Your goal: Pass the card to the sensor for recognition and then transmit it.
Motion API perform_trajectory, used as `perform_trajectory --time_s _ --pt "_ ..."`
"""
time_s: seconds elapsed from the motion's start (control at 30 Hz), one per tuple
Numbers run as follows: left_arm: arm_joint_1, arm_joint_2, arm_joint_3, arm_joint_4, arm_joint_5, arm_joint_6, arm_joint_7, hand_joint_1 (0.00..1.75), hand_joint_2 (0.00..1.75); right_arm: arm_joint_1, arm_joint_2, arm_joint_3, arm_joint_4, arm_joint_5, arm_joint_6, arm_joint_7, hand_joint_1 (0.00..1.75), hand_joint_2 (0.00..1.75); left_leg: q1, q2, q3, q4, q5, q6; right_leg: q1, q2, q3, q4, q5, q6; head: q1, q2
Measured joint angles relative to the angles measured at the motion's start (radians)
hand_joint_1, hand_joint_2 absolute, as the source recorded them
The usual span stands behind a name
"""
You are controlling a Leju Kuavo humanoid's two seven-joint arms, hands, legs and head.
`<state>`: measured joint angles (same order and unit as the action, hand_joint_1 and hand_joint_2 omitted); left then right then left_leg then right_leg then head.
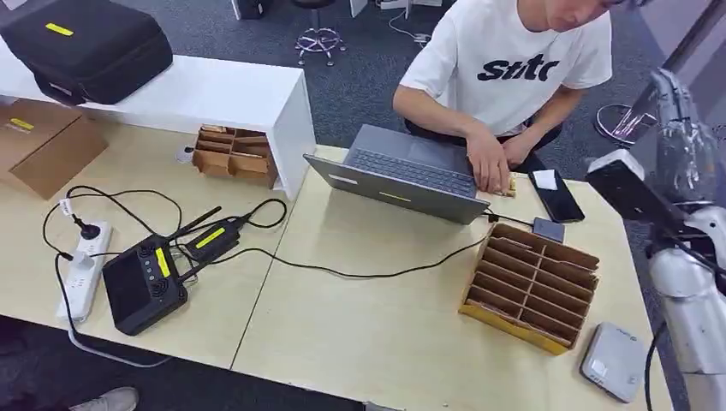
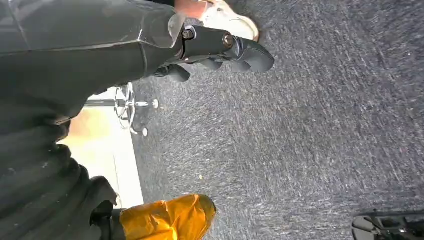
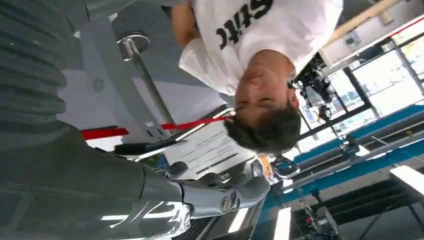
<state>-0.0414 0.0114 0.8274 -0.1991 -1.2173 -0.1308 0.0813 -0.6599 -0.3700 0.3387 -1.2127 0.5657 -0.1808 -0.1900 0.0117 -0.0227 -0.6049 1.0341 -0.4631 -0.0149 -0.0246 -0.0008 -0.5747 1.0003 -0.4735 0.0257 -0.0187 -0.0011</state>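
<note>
The left hand [image 2: 220,47] hangs low over the grey carpet floor [image 2: 310,140]. Its dark fingers lie stretched and loose, and nothing is in them. The right hand [image 3: 220,192] is lifted at the right side of the light wooden table [image 1: 377,334], with its fingers curved. I cannot tell if it holds something.

On the near right corner of the table lies a flat pale grey box with rounded corners [image 1: 613,361]. Just behind it stands a brown cardboard tray with many slots [image 1: 532,285]. On the near left part lie a black controller with a screen [image 1: 144,284] and a white power strip [image 1: 84,270], with black cables around them.

Further back an open grey laptop [image 1: 402,175] stands on the table. To the right of it is a black phone [image 1: 558,199], and a small white card [image 1: 544,180] lies on its far end, well apart from both robot hands. At the far side sits a person in a white T-shirt [image 1: 514,64], with one hand [image 1: 490,167] on the laptop's right edge.
</note>
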Motion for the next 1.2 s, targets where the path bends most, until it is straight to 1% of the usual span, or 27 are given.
perform_trajectory --time_s 0.1,0.23,0.5,0.83,1.07,1.13,1.2 --pt "0.001 0.000 0.011 0.000 0.004 0.003 0.000 0.00 1.75 0.087 -0.003 -0.037 -0.011 -0.021 0.010 -0.033 0.00 1.75 0.000 0.000 0.000 0.000 0.000 0.000 0.000 0.000 0.000 0.000 0.000 0.000 0.000 0.000" --pt "0.003 0.000 0.019 0.000 0.007 0.006 0.000 0.00 1.75 0.180 -0.003 -0.052 -0.015 -0.024 0.024 -0.053 0.00 1.75 0.000 0.000 0.000 0.000 0.000 0.000 0.000 0.000 0.000 0.000 0.000 0.000 0.000 0.000" --pt "0.003 0.000 0.028 0.000 0.006 0.007 0.000 0.00 1.75 0.263 -0.003 -0.052 -0.015 -0.010 0.071 -0.084 0.00 1.75 0.000 0.001 0.000 0.000 0.000 0.000 0.000 0.000 0.000 0.001 0.000 0.000 0.000 0.000" --pt "0.003 0.000 0.034 0.000 0.003 0.008 0.000 0.00 1.75 0.290 -0.003 -0.045 -0.012 -0.005 0.078 -0.095 0.00 1.75 0.000 0.001 0.000 0.000 0.000 0.000 0.000 0.001 0.000 0.001 0.000 0.000 0.000 0.000" --pt "0.003 0.000 0.034 0.000 -0.001 0.011 -0.003 0.00 1.75 0.300 -0.002 -0.033 -0.008 -0.005 0.060 -0.107 0.00 1.75 0.000 0.001 0.000 0.000 0.000 0.000 0.000 0.001 0.000 0.001 0.000 0.000 0.000 0.000" --pt "0.003 0.001 0.034 0.000 -0.003 0.011 -0.004 0.00 1.75 0.300 -0.002 -0.033 -0.008 0.000 0.056 -0.101 0.00 1.75 0.000 0.001 0.000 0.000 0.000 0.000 0.000 0.001 0.000 0.001 0.000 0.000 0.000 0.000" --pt "0.003 0.001 0.034 0.000 -0.005 0.011 -0.006 0.00 1.75 0.300 -0.003 -0.031 -0.005 0.047 0.029 -0.072 0.00 1.75 0.000 0.001 0.000 0.000 0.000 0.000 0.000 0.001 0.000 0.001 0.000 0.000 0.000 0.000"
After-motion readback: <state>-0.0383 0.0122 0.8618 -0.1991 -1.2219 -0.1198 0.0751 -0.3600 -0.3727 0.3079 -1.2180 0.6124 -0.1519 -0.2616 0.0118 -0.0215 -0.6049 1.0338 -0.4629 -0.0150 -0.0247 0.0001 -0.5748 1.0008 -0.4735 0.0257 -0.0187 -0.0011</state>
